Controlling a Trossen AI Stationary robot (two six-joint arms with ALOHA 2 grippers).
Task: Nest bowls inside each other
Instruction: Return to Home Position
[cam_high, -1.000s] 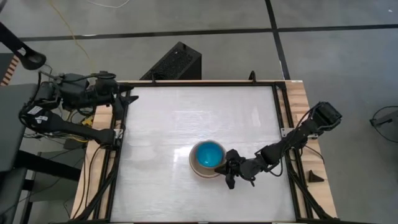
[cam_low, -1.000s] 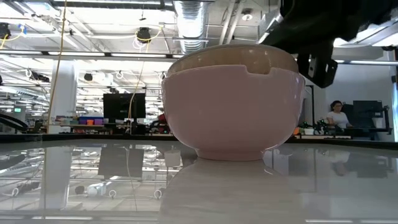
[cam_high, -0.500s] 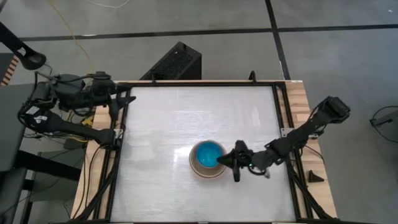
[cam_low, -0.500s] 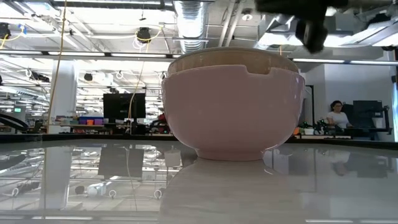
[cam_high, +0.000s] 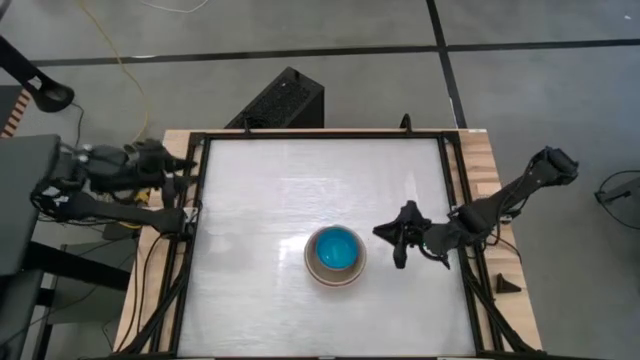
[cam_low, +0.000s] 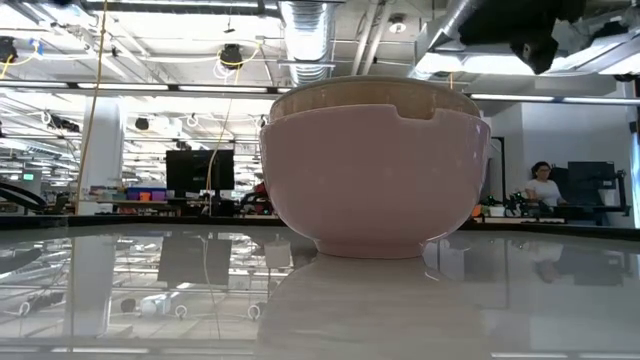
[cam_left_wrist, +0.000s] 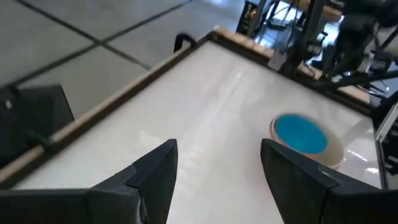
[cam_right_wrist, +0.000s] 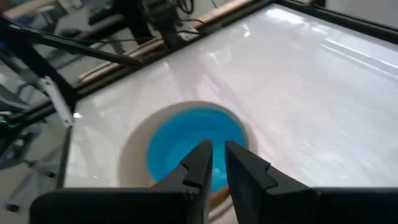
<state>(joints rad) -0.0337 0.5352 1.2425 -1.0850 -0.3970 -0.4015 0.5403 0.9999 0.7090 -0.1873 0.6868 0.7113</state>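
Observation:
The bowls (cam_high: 335, 255) stand nested in one stack near the table's middle, resting on the outer bowl's foot. In the low view the outer bowl (cam_low: 375, 175) looks pink, with a beige rim (cam_low: 375, 95) showing just inside it. The innermost bowl (cam_right_wrist: 193, 146) is bright blue. My right gripper (cam_high: 388, 236) hovers to the right of the stack, raised and clear of it. Its fingers (cam_right_wrist: 214, 163) stand open by a narrow gap with nothing between them. My left gripper (cam_left_wrist: 217, 171) waits half open at the table's left edge (cam_high: 190, 165).
A black frame (cam_high: 455, 180) runs round the white tabletop, with wooden strips outside it. A black box (cam_high: 280, 100) stands on the floor beyond the far edge. The tabletop around the stack is bare. A person sits far off in the room (cam_low: 543, 185).
My right gripper has drawn away from the stack's right rim, rising and going toward the table's right edge, and its wrist has rolled. My left arm has pulled back toward the left edge and sunk a little. The bowls have stayed in place.

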